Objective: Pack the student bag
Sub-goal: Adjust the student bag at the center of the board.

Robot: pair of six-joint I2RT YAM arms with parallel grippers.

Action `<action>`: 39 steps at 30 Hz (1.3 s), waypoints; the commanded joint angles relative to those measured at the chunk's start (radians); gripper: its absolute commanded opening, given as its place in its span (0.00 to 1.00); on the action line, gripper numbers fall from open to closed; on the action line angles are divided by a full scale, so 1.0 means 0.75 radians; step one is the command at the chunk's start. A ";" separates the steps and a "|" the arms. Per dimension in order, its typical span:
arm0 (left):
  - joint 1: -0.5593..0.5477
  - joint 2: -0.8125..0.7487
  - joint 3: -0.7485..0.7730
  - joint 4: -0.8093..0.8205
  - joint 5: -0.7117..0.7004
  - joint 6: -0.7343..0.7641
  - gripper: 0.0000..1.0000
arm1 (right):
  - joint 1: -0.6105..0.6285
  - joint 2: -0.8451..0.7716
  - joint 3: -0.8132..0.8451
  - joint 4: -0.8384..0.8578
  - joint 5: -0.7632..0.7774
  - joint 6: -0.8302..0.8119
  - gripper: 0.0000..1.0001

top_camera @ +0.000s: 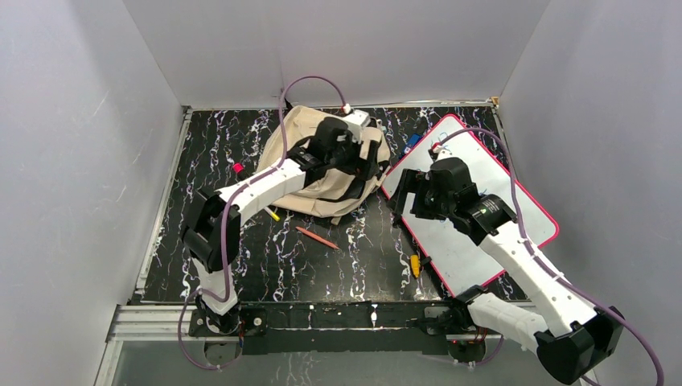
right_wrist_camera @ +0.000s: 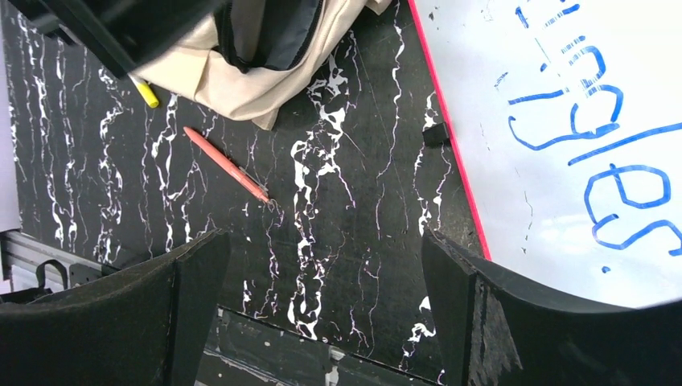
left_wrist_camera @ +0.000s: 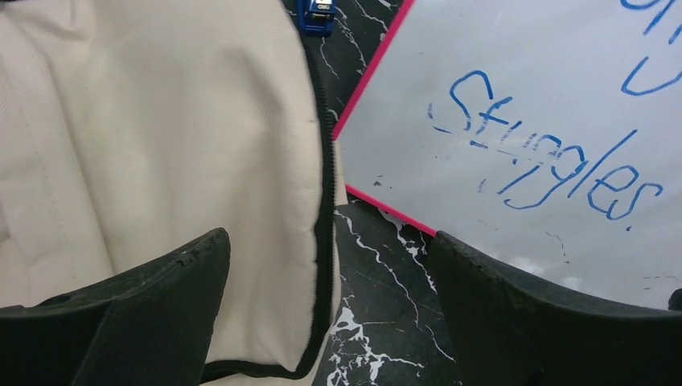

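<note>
Black, white-veined marble-look tabletop point(top_camera: 265, 265) fills the grey-walled cell. Just in front of the student bag point(top_camera: 304, 129) a slim orange pencil point(top_camera: 317, 237) lies flat. To the bag's right the right gripper point(right_wrist_camera: 322, 237) hangs with jaws spread wide, holding nothing. Over the bag's black-zippered right edge the left gripper point(left_wrist_camera: 326, 237) hovers, likewise gaping and empty. The slumped cream canvas bag sits near the far wall, just beside a glossy pink-framed whiteboard point(top_camera: 499, 173).

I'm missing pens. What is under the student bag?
Only a yellow pen end and some of its white barrel show at the student bag's near edge; its remainder runs behind the left arm, and anything beneath the bag is covered by fabric.
</note>
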 commanded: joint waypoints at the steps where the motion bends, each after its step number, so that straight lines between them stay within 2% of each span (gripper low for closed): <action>1: -0.090 -0.015 0.090 -0.031 -0.262 0.195 0.92 | -0.004 -0.081 -0.015 0.015 0.020 0.013 0.96; 5: -0.163 0.061 0.147 -0.062 -0.482 0.317 0.89 | -0.003 -0.090 -0.032 0.006 0.015 0.017 0.97; 9: -0.186 0.136 0.191 -0.065 -0.704 0.418 0.76 | -0.003 -0.091 -0.022 0.000 0.012 0.016 0.97; 16: -0.189 0.219 0.258 -0.069 -0.858 0.518 0.68 | -0.004 -0.096 -0.013 -0.008 0.020 0.012 0.97; 24: -0.190 0.158 0.275 -0.054 -0.888 0.523 0.57 | -0.004 -0.062 -0.047 0.047 -0.015 0.030 0.97; 30: -0.187 0.106 0.204 -0.004 -0.935 0.525 0.33 | -0.003 0.054 -0.005 0.093 0.025 0.030 0.96; 34: -0.169 0.087 0.160 -0.002 -0.948 0.497 0.24 | -0.003 0.162 0.048 0.135 0.041 0.005 0.93; 39: -0.077 0.021 0.090 -0.027 -0.800 0.345 0.11 | -0.004 0.299 0.117 0.229 0.068 -0.030 0.88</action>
